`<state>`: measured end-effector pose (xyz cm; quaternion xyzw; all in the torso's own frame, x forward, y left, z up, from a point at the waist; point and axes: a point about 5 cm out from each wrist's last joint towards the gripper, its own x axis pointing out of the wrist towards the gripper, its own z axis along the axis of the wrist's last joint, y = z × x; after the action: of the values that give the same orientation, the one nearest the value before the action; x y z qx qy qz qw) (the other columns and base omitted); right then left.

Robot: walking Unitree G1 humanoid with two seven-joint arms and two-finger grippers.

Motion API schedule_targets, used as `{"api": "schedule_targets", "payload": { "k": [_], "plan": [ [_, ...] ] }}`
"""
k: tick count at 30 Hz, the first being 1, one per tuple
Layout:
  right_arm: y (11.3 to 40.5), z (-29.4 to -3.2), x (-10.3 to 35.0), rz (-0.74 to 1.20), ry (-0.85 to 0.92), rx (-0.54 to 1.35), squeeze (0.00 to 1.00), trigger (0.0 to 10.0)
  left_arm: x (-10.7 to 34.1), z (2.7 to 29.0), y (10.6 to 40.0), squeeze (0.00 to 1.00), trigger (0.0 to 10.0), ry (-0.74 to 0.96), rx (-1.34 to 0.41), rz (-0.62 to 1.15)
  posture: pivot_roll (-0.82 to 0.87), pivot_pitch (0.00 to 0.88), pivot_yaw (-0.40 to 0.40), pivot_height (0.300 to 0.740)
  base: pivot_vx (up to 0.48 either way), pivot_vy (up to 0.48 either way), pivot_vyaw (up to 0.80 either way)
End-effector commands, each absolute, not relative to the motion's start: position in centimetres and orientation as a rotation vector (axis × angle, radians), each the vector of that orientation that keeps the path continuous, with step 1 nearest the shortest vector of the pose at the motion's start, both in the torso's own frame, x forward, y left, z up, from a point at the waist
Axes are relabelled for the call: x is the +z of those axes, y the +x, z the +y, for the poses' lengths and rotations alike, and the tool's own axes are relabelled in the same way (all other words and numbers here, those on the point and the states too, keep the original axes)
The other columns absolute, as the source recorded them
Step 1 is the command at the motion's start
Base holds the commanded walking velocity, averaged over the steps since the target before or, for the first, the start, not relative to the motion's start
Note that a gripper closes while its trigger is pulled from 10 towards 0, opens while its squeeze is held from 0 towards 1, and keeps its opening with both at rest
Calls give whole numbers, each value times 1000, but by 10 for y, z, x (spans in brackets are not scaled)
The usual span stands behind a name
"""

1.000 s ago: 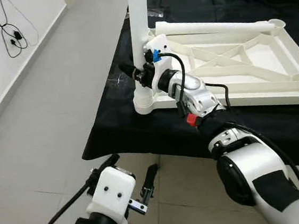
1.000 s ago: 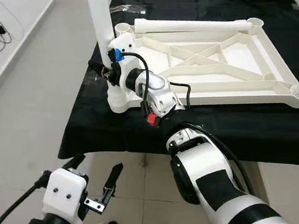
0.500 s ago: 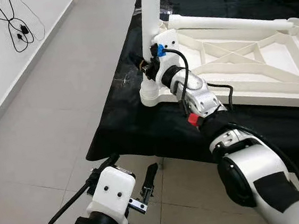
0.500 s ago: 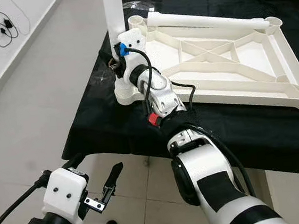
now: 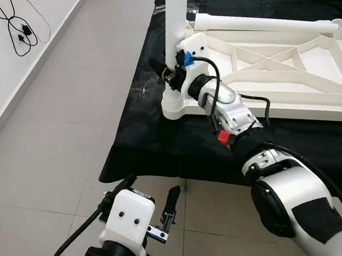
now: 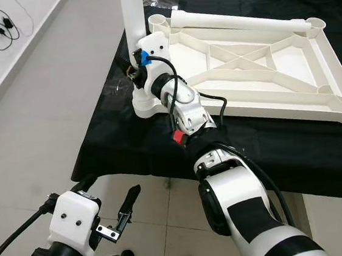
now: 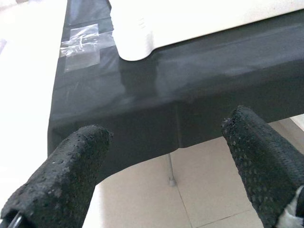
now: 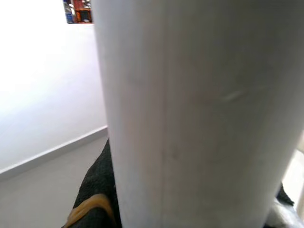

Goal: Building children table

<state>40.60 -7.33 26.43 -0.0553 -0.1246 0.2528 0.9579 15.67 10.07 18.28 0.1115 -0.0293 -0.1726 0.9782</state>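
A white leg point(image 5: 175, 17) was held upright by the right gripper point(image 5: 164, 73) in the tabletop's point(image 5: 287, 67) corner socket; seating it firmly seemed next. The left gripper point(image 7: 166, 156) hung wide open below.

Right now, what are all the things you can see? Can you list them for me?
Tabletop frame: one, white, lying upside down on the black cloth.
Upright legs: two, white, standing in the frame's near left and near right corner sockets.
Loose leg: one, white, lying along the frame's far edge.
Black cloth: one, covering the work table.
Tape: clear, stuck on the cloth near the corner.
Cable: one, black, hanging on the white wall at left.
Floor: grey tiles.
Right tool: black fingers around the left upright leg.
Left tool: black fingers open, high over the floor.
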Motion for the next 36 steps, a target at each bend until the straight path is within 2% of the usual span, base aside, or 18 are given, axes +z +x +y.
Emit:
{"api": "schedule_targets", "payload": {
  "k": [1, 7, 21, 23, 24, 26, 27, 30, 32, 36],
  "plan": [
    [407, -92, 208, -29, -125, 413, 0, 10000, 178, 102, 156, 0, 10000, 239, -352, -36, 171, 253, -47, 740, 0, 0, 0],
    [404, -94, 206, -79, -123, 306, 0, 10000, 178, 103, 156, 0, 10000, 240, -347, -36, 174, 252, -47, 740, 0, 0, 0],
    [404, -106, 196, -46, -72, 110, 0, 10000, 179, 103, 157, 0, 10000, 240, -344, -41, 173, 254, -46, 740, 0, 0, 0],
    [406, -124, 193, 17, -85, -90, 0, 10000, 179, 103, 158, 0, 10000, 242, -343, -42, 170, 253, -49, 740, 0, 0, 0],
    [406, -124, 193, 17, -85, -90, 0, 10000, 179, 103, 158, 0, 10000, 242, -343, -42, 170, 253, -49, 740, 0, 0, 0],
    [404, -133, 197, 13, -76, -245, 0, 10000, 179, 103, 159, 0, 10000, 244, -344, -47, 169, 251, -47, 740, 0, 0, 0],
    [404, -133, 197, 13, -76, -245, 0, 10000, 179, 103, 159, 0, 10000, 244, -344, -47, 169, 251, -47, 740, 0, 0, 0],
    [397, -133, 199, 6, -27, -421, 0, 10000, 180, 104, 162, 0, 10000, 246, -340, -54, 166, 245, -46, 740, 0, 0, 0],
    [397, -133, 199, 6, -27, -421, 0, 10000, 180, 104, 162, 0, 10000, 246, -340, -54, 166, 245, -46, 740, 0, 0, 0],
    [390, -131, 198, 32, -32, -570, 0, 10000, 180, 104, 164, 0, 10000, 248, -339, -56, 169, 239, -46, 740, 0, 0, 0]
  ]
}}
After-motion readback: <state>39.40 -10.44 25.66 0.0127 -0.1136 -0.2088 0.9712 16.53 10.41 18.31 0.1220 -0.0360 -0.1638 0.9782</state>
